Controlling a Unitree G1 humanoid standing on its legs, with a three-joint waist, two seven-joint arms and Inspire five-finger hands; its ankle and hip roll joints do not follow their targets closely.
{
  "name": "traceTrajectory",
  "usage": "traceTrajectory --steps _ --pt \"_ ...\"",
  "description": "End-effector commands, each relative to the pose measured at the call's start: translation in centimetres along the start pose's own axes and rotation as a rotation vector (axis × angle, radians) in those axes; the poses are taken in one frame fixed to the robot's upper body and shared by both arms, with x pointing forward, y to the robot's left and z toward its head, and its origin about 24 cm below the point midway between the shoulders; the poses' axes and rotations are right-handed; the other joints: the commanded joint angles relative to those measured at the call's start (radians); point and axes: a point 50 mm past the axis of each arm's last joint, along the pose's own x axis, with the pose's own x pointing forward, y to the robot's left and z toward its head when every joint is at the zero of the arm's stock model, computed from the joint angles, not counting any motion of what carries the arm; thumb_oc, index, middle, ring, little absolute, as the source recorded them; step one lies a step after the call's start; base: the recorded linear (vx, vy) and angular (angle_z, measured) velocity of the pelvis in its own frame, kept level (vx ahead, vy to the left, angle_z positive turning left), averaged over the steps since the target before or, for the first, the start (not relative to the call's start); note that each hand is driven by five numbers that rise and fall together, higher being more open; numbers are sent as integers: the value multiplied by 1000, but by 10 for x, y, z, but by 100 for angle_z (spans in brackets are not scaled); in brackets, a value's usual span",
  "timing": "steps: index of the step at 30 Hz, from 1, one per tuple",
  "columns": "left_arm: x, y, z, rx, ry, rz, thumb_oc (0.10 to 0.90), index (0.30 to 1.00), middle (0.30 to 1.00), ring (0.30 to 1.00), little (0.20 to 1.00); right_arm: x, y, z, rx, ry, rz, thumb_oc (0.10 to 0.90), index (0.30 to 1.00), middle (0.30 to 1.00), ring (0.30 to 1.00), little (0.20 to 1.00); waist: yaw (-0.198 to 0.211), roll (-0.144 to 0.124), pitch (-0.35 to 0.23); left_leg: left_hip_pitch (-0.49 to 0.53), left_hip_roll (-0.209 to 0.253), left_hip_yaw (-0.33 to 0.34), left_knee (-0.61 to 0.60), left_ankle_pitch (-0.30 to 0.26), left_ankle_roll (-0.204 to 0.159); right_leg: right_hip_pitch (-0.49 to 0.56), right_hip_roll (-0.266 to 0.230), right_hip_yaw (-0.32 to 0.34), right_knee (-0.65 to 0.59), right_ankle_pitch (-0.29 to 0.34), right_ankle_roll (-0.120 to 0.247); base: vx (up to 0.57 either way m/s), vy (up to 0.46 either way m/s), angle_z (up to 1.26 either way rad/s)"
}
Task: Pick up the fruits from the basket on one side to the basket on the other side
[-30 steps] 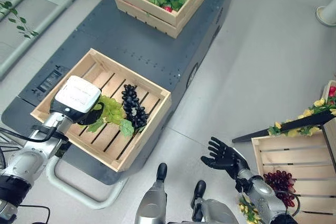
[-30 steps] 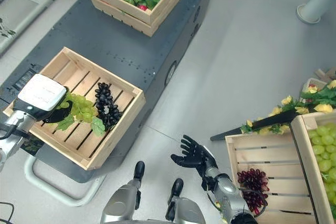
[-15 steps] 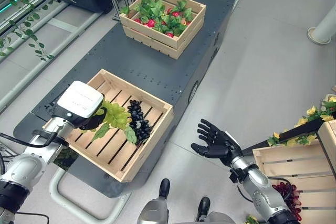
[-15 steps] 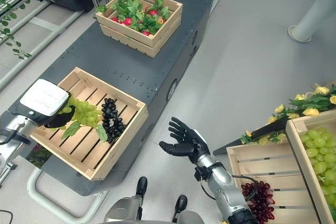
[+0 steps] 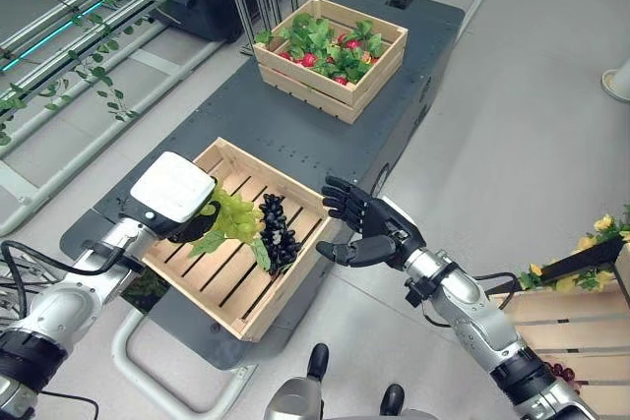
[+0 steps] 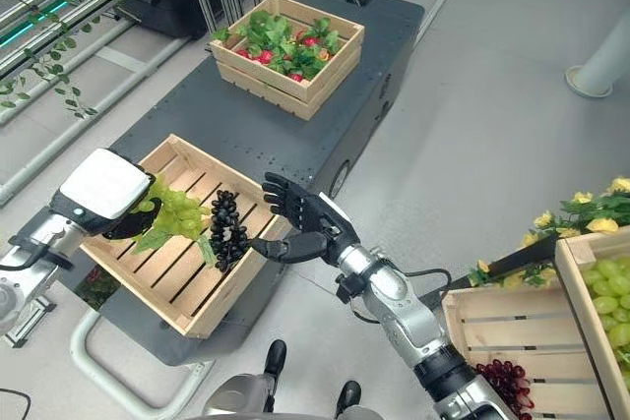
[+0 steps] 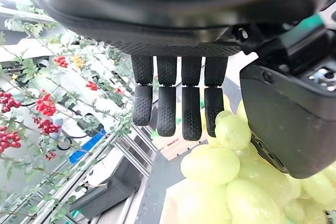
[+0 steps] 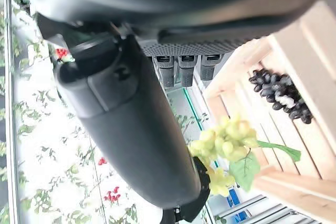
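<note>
Left hand [image 5: 189, 228] pinches green grapes [image 5: 234, 212] over the crate [image 5: 295, 246], right hand [image 5: 369, 231] spread wide; soft, loose bunch, best held near stem.

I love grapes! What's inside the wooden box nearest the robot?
In the wooden box lie dark grapes; the left hand holds green grapes with leaves above it. The left hand covers part of the green bunch, so whatever lies beneath it stays hidden.

The near crate [image 5: 285, 277] and the far crate [image 5: 340, 95] are pale, unpainted slatted wood with a matt, slightly rough grain. The green grapes [image 7: 226, 182] look smooth, waxy and glossy; the dark grapes [image 5: 278, 233] shine faintly. The worktop [image 5: 246, 110] is matt dark-grey metal. The left robot hand [image 7: 178, 108] has matt black fingers [image 7: 191, 111] with dimpled, rubbery pads. The floor [image 5: 532, 95] is smooth pale grey.
</note>
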Motion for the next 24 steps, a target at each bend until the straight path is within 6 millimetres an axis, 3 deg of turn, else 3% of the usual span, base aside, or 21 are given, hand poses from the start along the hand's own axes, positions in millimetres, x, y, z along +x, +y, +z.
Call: traceTrajectory --steps 1,14,24 --pt "30 40 -47 53 137 206 400 300 300 300 300 17 28 14 -32 -94 70 800 900 900 900 900 10 33 -186 20 -60 -6 -3 -72 -26 -54 -31 -3 2 84 33 8 -20 12" --pt "56 80 -34 -6 60 391 400 300 300 300 300 34 22 -5 -28 -26 -104 800 900 900 900 900 35 39 -213 21 -63 -20 -3 -73 -28 -48 -41 -20 1 83 33 3 -15 9" --pt "59 87 -19 -66 23 416 400 300 300 300 300 37 15 -2 -15 -50 -215 800 900 900 900 900 35 44 -219 23 -67 -30 -3 -74 -27 -49 -41 -18 2 82 31 -1 -1 1"
